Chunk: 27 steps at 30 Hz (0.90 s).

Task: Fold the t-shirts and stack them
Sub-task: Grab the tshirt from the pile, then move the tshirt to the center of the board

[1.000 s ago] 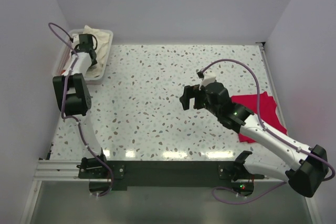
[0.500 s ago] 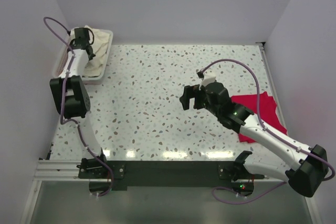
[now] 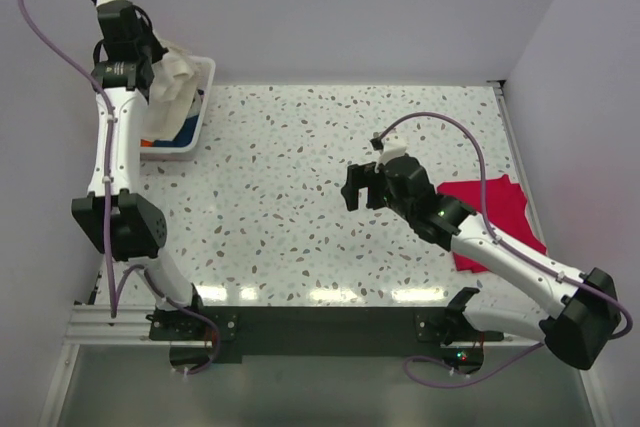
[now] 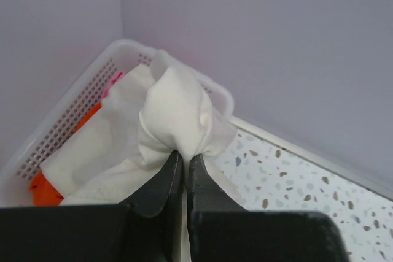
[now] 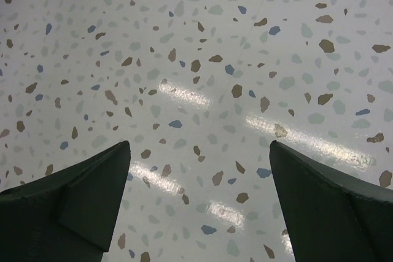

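My left gripper (image 4: 183,159) (image 3: 150,55) is raised high over the white basket (image 3: 196,125) at the far left and is shut on a bunched fold of the cream-white t-shirt (image 4: 175,111) (image 3: 172,82). The cloth hangs from the jaws down into the basket. Under it lie an orange t-shirt (image 4: 46,188) and a blue one (image 3: 183,129). A crimson-red t-shirt (image 3: 500,215) lies folded flat at the right edge of the table. My right gripper (image 5: 199,157) (image 3: 362,185) hovers open over bare speckled tabletop at mid-table, holding nothing.
The basket's rim (image 4: 61,111) sits in the back left corner against two walls. A raised rail (image 3: 513,137) runs along the table's right side. A pink scrap (image 4: 113,81) shows inside the basket.
The left gripper shut on the cream-white t-shirt in the basket and rose high, lifting the cloth and uncovering orange and blue cloth below. The right arm stayed still.
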### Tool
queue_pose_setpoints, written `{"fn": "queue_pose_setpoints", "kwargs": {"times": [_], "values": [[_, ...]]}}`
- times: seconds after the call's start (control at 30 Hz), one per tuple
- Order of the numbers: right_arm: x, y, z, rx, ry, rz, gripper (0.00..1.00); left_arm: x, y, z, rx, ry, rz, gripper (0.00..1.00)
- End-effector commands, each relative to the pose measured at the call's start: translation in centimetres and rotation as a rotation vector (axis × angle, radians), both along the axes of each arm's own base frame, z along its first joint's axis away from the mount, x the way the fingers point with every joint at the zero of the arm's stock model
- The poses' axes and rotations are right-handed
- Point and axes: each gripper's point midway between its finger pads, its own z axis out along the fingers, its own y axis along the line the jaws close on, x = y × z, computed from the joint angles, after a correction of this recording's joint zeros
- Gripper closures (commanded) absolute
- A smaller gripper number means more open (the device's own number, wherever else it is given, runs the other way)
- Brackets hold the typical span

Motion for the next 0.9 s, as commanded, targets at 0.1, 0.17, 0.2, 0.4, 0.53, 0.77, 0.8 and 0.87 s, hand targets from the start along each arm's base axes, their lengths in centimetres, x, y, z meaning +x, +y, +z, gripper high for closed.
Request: {"fn": "queue_pose_setpoints", "kwargs": {"times": [0.1, 0.17, 0.2, 0.4, 0.53, 0.77, 0.8, 0.87], "values": [[0.7, 0.0, 0.8, -0.014, -0.03, -0.014, 0.01, -4.1, -8.7, 14.6, 0.05, -0.348, -0.25, 1.0], [0.8, -0.1, 0.9, -0.018, -0.036, -0.015, 0.01, -5.6, -12.2, 16.6, 0.051, -0.409, -0.335, 1.0], [0.8, -0.1, 1.0, -0.019, -0.039, -0.018, 0.01, -6.0, -13.2, 17.0, 0.048, -0.421, -0.359, 1.0], [1.1, -0.5, 1.2, -0.033, -0.054, -0.031, 0.01, -9.6, -19.8, 18.4, 0.015, -0.487, -0.534, 1.0], [1.3, -1.0, 1.4, -0.043, -0.069, -0.056, 0.01, -11.6, -25.2, 16.9, -0.03, -0.476, -0.653, 1.0], [1.4, -1.9, 2.0, -0.054, -0.09, -0.09, 0.01, -12.5, -34.7, 10.3, -0.095, -0.369, -0.813, 1.0], [1.4, -2.0, 2.0, -0.054, -0.092, -0.094, 0.01, -12.5, -35.9, 9.1, -0.11, -0.345, -0.83, 1.0], [1.4, -2.2, 1.9, -0.061, -0.088, -0.102, 0.01, -12.2, -39.2, 6.2, -0.126, -0.284, -0.869, 1.0]]}}
